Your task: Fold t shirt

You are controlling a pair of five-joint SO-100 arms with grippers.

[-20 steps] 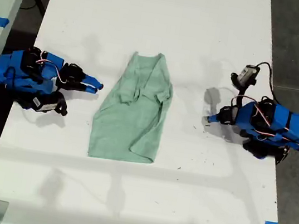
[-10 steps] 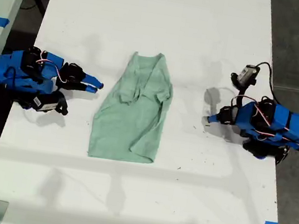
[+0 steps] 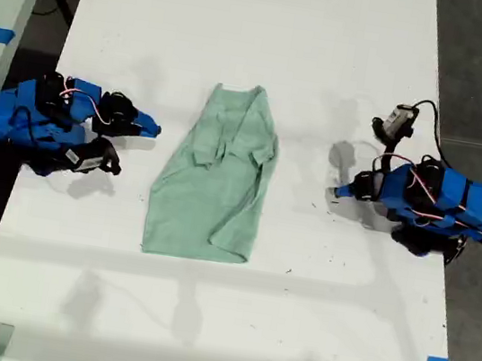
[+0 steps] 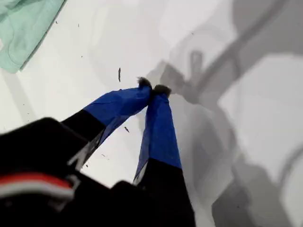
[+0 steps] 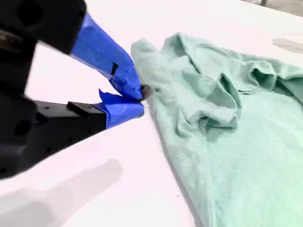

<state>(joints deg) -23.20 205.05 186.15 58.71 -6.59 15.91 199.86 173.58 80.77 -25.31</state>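
T shirt (image 3: 214, 181) mid table (image 3: 354, 34); my first gripper (image 4: 152, 88), my second gripper (image 5: 141, 100) fingers closed, empty.

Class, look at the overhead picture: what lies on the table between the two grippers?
In the exterior view, only the t shirt lies between my second gripper and my first gripper, with bare white table on either side of it.
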